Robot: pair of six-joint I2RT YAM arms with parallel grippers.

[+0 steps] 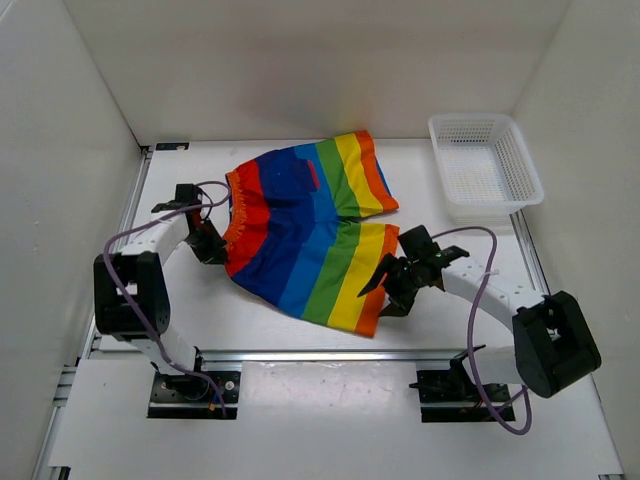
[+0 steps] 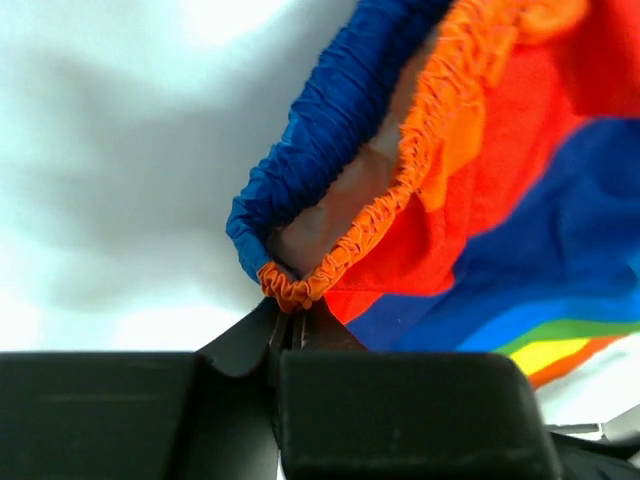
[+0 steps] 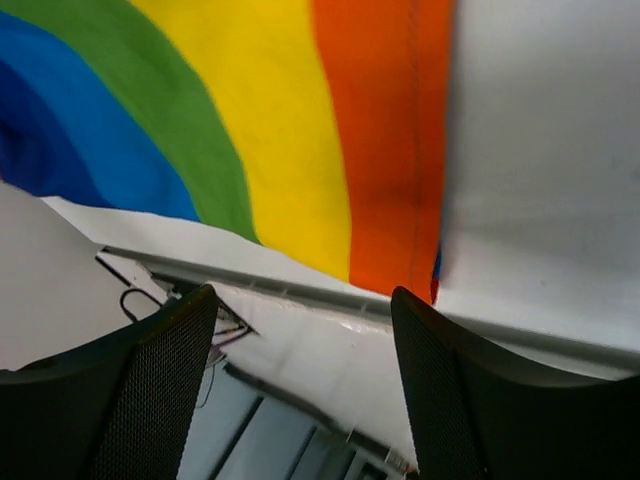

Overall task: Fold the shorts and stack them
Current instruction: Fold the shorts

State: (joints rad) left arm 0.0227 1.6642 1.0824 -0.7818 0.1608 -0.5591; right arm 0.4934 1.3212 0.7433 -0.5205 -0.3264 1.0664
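Left pincer [image 2: 290, 325] grips the gathered waistband [image 2: 345, 245] of the shorts [image 1: 300, 225]; right pincer [image 3: 300, 295] gapes, released.

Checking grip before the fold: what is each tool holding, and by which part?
The left tool pinches the shorts by the orange elastic waistband, at its corner. The right tool is open, holding nothing.

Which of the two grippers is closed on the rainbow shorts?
The left gripper: it is pinched shut on the shorts at the corner of the elastic waistband. The right gripper stands open by the orange leg hem, holding nothing.
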